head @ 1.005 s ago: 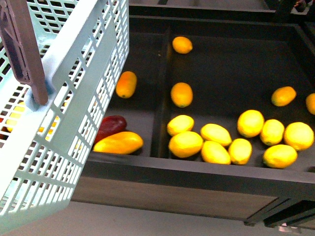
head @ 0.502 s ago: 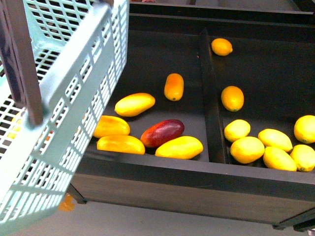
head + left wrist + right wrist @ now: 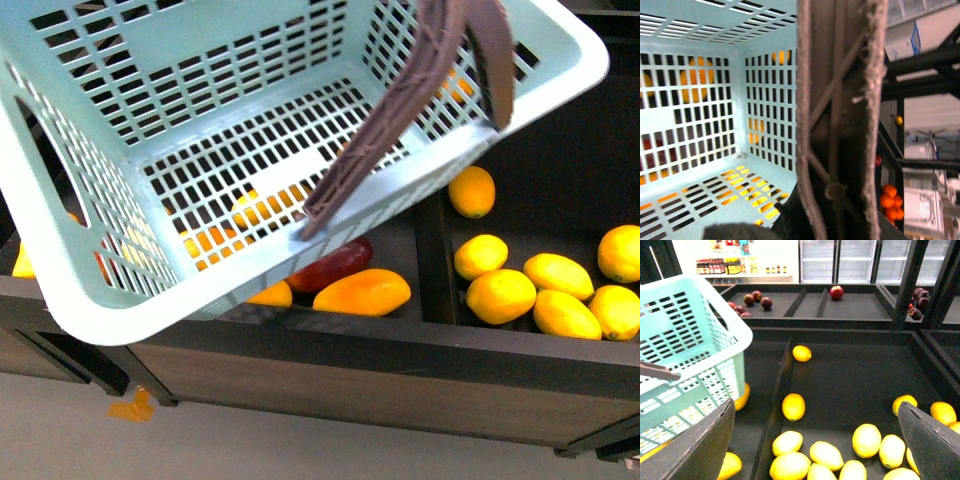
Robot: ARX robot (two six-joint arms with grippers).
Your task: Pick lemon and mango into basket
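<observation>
Basket [image 3: 100, 320] hangs tilted at the left over the fruit bin. Its handle [image 3: 400, 110] fills the left wrist view, so you cannot tell how the left jaws stand. The mango [image 3: 362, 292] lies just below the basket's lower rim, touching a dark red mango [image 3: 335, 265]. Past the divider [image 3: 432, 250], the lemon [image 3: 500, 296] lies among others. Your right jaws are spread wide, holding nothing, clear of the lemons.

The right tool [image 3: 816, 409] has two broad, matte dark grey fingers [image 3: 936, 446] with slanted edges.
</observation>
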